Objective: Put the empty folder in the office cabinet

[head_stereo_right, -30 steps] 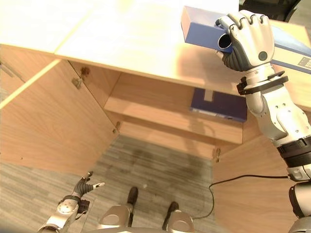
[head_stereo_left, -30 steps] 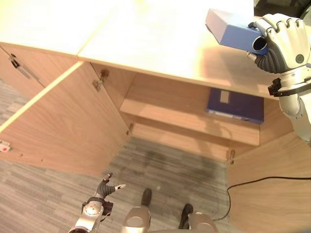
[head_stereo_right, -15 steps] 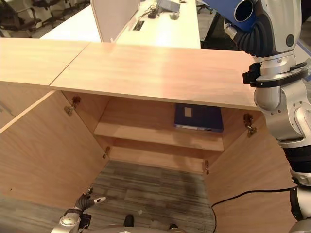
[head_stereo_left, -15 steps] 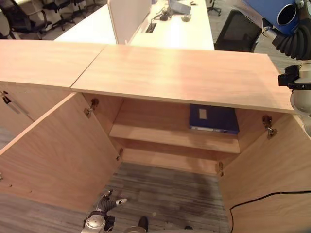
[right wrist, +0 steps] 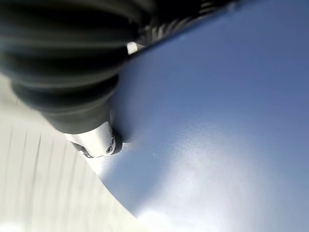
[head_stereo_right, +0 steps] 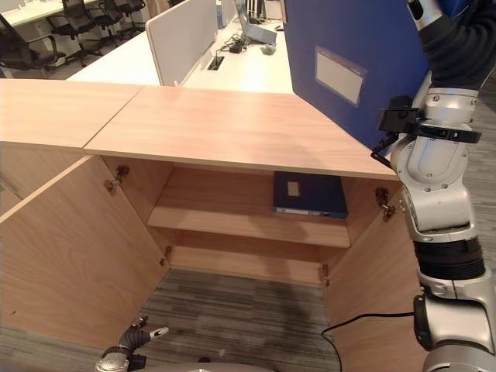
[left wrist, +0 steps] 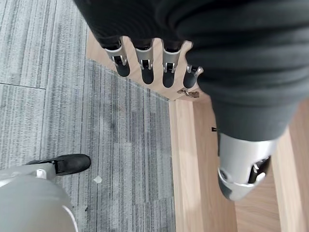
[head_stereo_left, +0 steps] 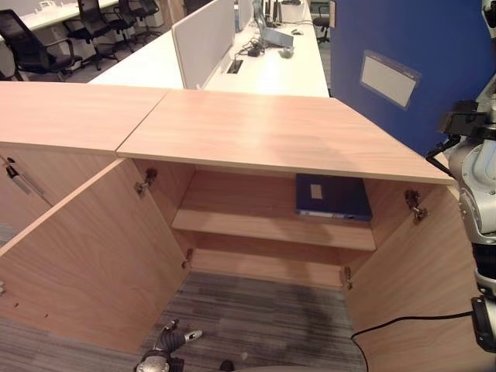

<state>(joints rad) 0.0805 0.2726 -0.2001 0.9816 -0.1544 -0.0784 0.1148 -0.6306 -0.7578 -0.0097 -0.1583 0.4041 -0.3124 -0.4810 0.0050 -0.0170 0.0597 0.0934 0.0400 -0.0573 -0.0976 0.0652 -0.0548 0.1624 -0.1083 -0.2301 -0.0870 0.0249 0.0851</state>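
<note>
A large blue folder with a clear label pocket is held upright, high above the right end of the cabinet top. My right hand is shut on it at its right edge, and its thumb presses on the blue cover. Below, the wooden cabinet stands open, with a dark blue folder lying on the right part of its shelf. My left hand hangs low near the floor in front of the cabinet, its fingers straight and holding nothing.
The left cabinet door swings wide towards me and the right door stands open beside my right arm. A closed cabinet with a handle adjoins on the left. White desks, a divider panel and office chairs lie behind.
My right hand has lifted the blue folder higher and turned it upright, high at the right. The camera has tilted up. The left hand stays low.
</note>
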